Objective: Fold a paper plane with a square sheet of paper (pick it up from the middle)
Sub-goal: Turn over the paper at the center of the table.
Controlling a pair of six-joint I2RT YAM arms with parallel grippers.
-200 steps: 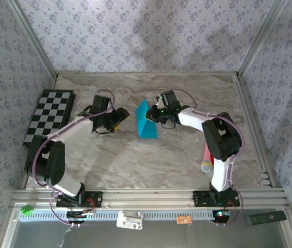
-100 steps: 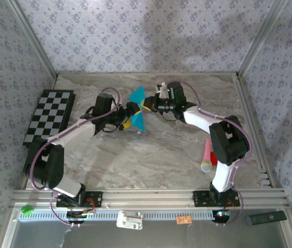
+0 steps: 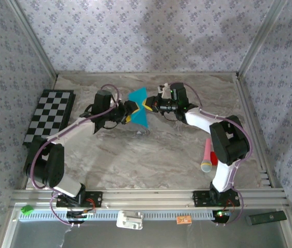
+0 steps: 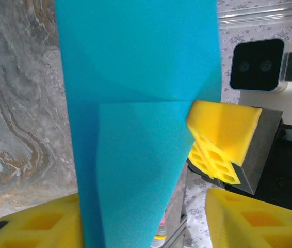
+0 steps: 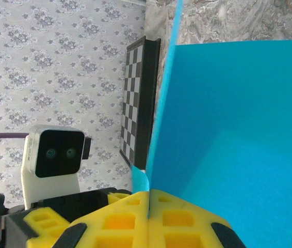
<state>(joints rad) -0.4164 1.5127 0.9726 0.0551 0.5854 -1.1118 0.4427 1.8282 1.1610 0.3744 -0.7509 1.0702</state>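
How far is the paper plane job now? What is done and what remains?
Done: the square sheet of paper is lifted off the table and already creased, with a folded flap seen from the left wrist. In hand: the right tool pinches its edge shut; the left tool straddles it, jaws open. Left: more folds, since no finished dart shape shows yet.

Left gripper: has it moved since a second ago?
Yes. The left gripper moved right, away from the black-and-white checkered board, reaching the folded teal-blue paper sheet.

free: table point(image 3: 146, 165) front-centre | blocked: checkered board point(image 3: 49, 116) left, pink stick point(image 3: 208, 154) right
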